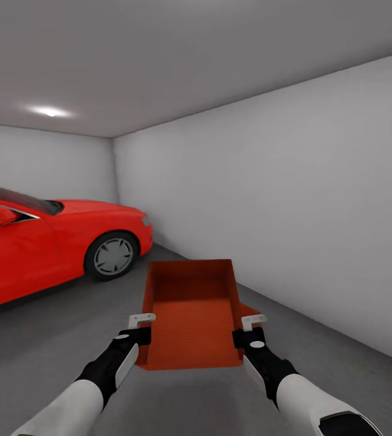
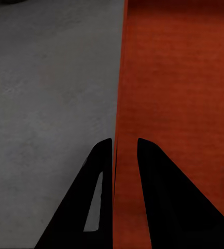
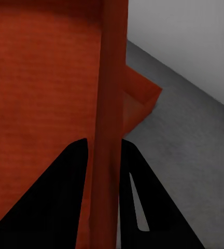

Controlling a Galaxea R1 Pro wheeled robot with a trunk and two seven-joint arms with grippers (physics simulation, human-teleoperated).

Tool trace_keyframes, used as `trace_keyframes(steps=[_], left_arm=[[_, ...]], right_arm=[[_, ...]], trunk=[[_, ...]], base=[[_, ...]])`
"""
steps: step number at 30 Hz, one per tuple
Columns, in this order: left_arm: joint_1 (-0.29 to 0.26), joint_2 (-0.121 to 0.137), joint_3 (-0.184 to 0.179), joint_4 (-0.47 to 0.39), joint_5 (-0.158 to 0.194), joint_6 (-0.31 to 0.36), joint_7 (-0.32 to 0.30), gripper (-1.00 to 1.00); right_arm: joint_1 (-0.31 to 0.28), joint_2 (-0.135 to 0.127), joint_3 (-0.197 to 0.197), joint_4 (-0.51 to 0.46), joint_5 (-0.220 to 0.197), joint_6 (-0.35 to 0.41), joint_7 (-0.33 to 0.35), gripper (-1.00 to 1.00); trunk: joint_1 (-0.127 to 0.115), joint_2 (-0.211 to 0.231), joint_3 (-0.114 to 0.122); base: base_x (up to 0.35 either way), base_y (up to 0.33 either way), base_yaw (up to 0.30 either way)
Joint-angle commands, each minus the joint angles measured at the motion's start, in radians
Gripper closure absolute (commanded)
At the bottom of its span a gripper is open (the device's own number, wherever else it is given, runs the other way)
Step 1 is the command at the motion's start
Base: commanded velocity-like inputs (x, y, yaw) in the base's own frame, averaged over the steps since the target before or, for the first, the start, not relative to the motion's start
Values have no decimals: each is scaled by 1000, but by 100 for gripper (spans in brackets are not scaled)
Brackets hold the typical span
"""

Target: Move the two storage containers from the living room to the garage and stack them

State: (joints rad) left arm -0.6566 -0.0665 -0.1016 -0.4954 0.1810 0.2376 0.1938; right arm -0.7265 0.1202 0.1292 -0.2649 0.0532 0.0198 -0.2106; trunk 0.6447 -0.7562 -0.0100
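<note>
I hold a red-orange open-top storage container (image 1: 191, 312) low in front of me, tilted, over the garage's dark grey concrete floor (image 1: 51, 348). My left gripper (image 1: 140, 332) is shut on its left wall (image 2: 179, 104), which passes between the fingers (image 2: 99, 171). My right gripper (image 1: 248, 332) is shut on the right wall (image 3: 109, 78). A corner of the second container (image 3: 143, 96) pokes out beyond the held one on its right side, lower down, seen as a sliver (image 1: 250, 310) in the head view. The rest of it is hidden.
A glossy red car (image 1: 39, 248) is parked at the left, its front wheel (image 1: 112, 255) near the held bin's far end. A plain white-grey wall (image 1: 293, 200) runs along the right. Bare concrete (image 2: 44, 93) lies between car and wall.
</note>
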Motion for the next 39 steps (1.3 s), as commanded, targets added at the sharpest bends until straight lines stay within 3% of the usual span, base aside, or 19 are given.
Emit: trace_keyframes(steps=[1, 20, 39], left_arm=[[-1, 2, 4, -26, -9, 3, 15, 100], [-1, 2, 4, -26, -9, 3, 15, 100], [0, 2, 5, -28, -9, 3, 15, 100]], right_arm=[[-1, -1, -17, 4, 2, 2, -27, 100], [-1, -1, -17, 4, 2, 3, -26, 100], [-1, -1, -17, 4, 3, 5, -26, 100]], trunk=[[1, -1, -1], [1, -1, -1], [1, -1, -1]], base=[[320, 181, -260], [313, 190, -250], [312, 192, -15]])
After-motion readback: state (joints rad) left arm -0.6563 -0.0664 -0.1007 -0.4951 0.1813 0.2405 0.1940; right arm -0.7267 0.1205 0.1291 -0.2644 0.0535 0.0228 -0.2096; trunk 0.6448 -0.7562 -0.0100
